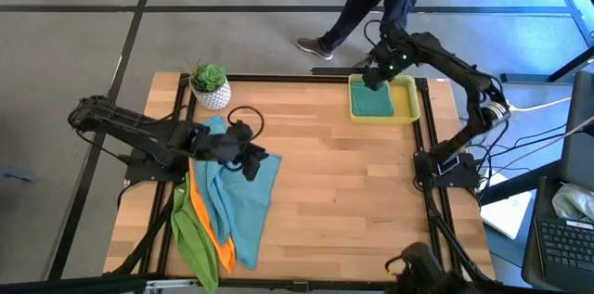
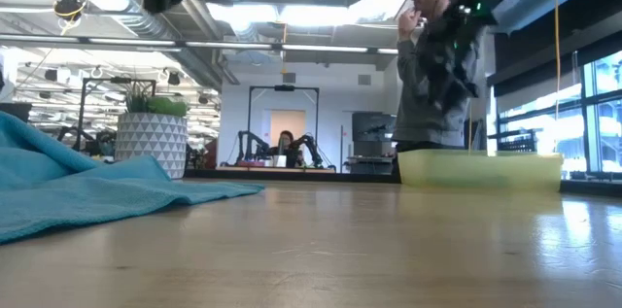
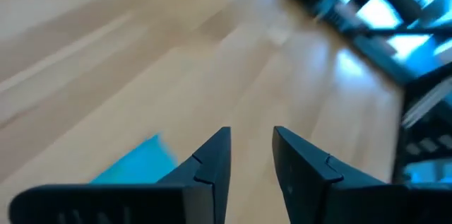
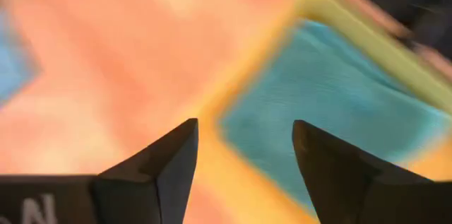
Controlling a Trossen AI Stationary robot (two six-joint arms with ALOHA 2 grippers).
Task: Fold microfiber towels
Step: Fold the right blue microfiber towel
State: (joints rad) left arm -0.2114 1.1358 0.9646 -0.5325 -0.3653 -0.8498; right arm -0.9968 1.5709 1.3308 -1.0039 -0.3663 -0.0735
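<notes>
Jaws spread apart on the right gripper (image 4: 244,160), nothing between them, hovering over the far-left corner of the yellow tray (image 1: 408,108) at the far right of the table (image 1: 353,201). Just beyond those jaws, inside the tray, one folded teal towel (image 1: 373,101), lying flat against the tray's left side (seen through the right wrist view as a teal block (image 4: 332,104) framed by the yellow rim (image 4: 212,146)).

Jaws of the left gripper (image 3: 251,157) parted by a narrow gap, empty, raised above the table over the edge of the towel pile at the left side. Below and beside them, a corner of light blue cloth (image 3: 134,164) on bare wood.

Farther out, the unfolded pile: teal towels (image 1: 237,197) spread on top, an orange towel (image 1: 212,234) beneath, a lime green towel (image 1: 190,238) lowest and nearest the left front edge, all overlapping and rumpled. In the low view, teal cloth (image 2: 87,191) draped along the table's left.

At the far left corner, a potted plant (image 1: 211,85) in a white patterned pot. Behind the table, near the tray, a person (image 2: 437,65) standing.
</notes>
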